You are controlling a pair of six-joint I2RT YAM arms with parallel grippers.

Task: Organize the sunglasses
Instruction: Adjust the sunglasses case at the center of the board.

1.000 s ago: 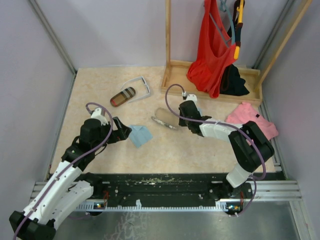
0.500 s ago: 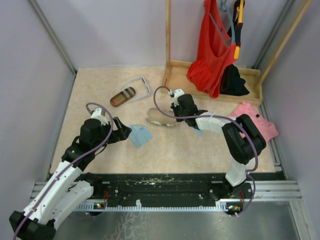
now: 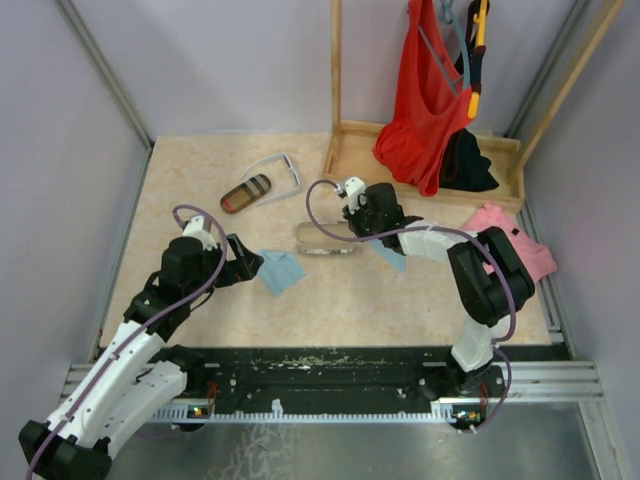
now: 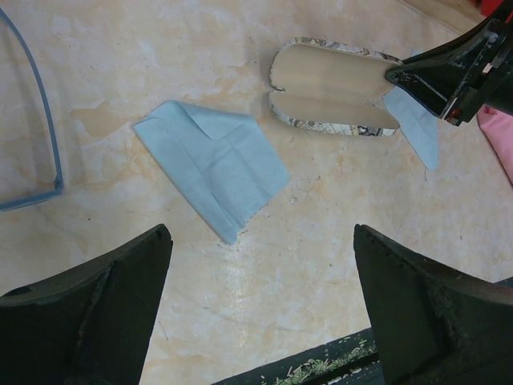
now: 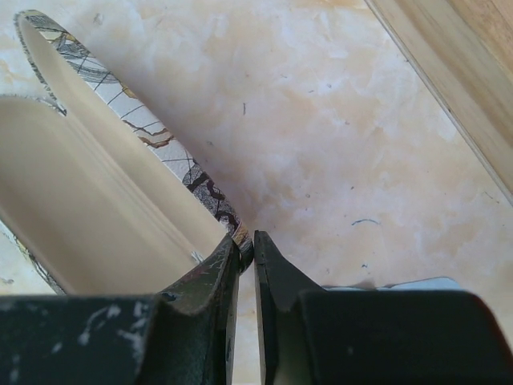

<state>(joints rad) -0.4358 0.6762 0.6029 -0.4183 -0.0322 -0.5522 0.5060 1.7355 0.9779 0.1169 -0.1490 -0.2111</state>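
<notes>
The pale-framed sunglasses lie open at the back left; one thin arm shows in the left wrist view. The dark wire-framed pair is not in view. My right gripper is shut on the rim of the open grey-patterned case. In the right wrist view the gripper pinches the case's wall, and the beige inside is empty. My left gripper is open and empty, just left of a light blue cloth. It hovers above bare table near that cloth.
A brown-striped case lies next to the pale glasses. A second blue cloth lies under my right arm. A wooden rack with red and black garments stands at the back right, with a pink cloth near it.
My right gripper moved left and back, still holding the case's rim, and turned the open case to lie more level. The second cloth came further into view. My left arm stayed still.
</notes>
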